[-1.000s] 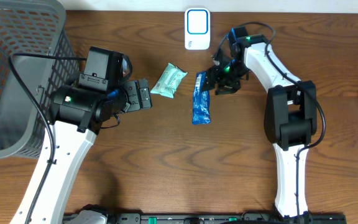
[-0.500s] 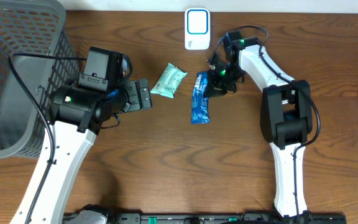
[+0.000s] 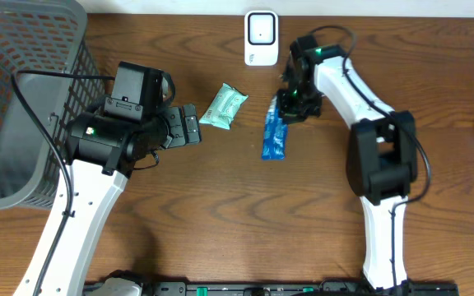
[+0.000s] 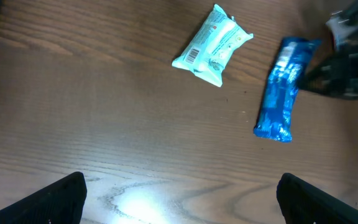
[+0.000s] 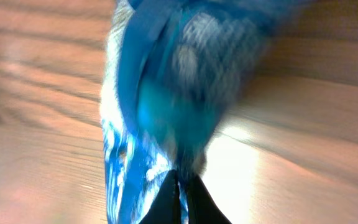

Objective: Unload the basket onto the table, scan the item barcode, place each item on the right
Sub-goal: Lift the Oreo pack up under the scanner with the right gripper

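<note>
Above the table (image 3: 220, 214), the left gripper (image 3: 189, 125) waits well to the left, its fingers wide apart. The right gripper (image 3: 289, 105) is clamped on the far end of the blue packet (image 3: 274, 138), whose length runs near to far. The scanner (image 3: 260, 37) lies just beyond it, slightly left.

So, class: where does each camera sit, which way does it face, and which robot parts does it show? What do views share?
Overhead: above the table, looking straight down; both arms show.
Left wrist: on the left arm, looking down at the table; open jaws at bottom corners.
Right wrist: close on the blue packet; shut jaws pinch it.
Shared: all see the blue packet.
</note>
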`<action>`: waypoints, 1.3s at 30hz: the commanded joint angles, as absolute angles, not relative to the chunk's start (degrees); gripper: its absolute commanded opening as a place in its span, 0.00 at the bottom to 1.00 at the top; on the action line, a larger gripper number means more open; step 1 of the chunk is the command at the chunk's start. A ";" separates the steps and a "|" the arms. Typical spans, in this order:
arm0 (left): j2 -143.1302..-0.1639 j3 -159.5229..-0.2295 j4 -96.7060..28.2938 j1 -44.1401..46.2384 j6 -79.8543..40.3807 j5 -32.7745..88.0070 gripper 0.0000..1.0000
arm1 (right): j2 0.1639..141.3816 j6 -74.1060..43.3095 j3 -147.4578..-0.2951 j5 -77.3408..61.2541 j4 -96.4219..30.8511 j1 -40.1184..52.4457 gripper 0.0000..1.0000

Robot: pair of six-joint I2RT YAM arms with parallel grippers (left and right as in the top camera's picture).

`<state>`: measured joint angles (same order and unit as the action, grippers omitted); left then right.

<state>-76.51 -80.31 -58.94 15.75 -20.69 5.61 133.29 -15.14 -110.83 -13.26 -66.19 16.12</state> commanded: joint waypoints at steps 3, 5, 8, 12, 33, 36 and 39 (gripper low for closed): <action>-76.84 -80.47 -59.11 15.44 -19.73 4.86 0.98 | 122.45 -22.68 -111.00 16.05 -68.29 19.90 0.01; -76.84 -80.47 -59.11 15.44 -19.73 4.84 0.98 | 121.99 -23.59 -111.00 22.98 -68.73 22.00 0.01; -76.84 -80.47 -59.11 15.44 -19.73 4.84 0.98 | 122.28 -23.59 -110.78 25.15 -68.62 23.75 0.01; -76.84 -80.47 -59.11 15.44 -19.73 4.86 0.98 | 123.04 -23.55 -110.72 16.27 -68.51 24.34 0.25; -76.84 -80.47 -59.11 15.44 -19.73 4.86 0.98 | 126.04 -25.52 -91.92 -10.09 -50.35 19.84 0.75; -76.84 -80.47 -59.11 15.44 -19.73 4.86 0.98 | 126.02 -25.74 -88.44 -12.16 -45.89 19.86 0.73; -76.84 -80.47 -59.11 15.44 -19.73 4.86 0.98 | 126.02 -26.28 -85.49 -12.08 -42.96 19.59 0.61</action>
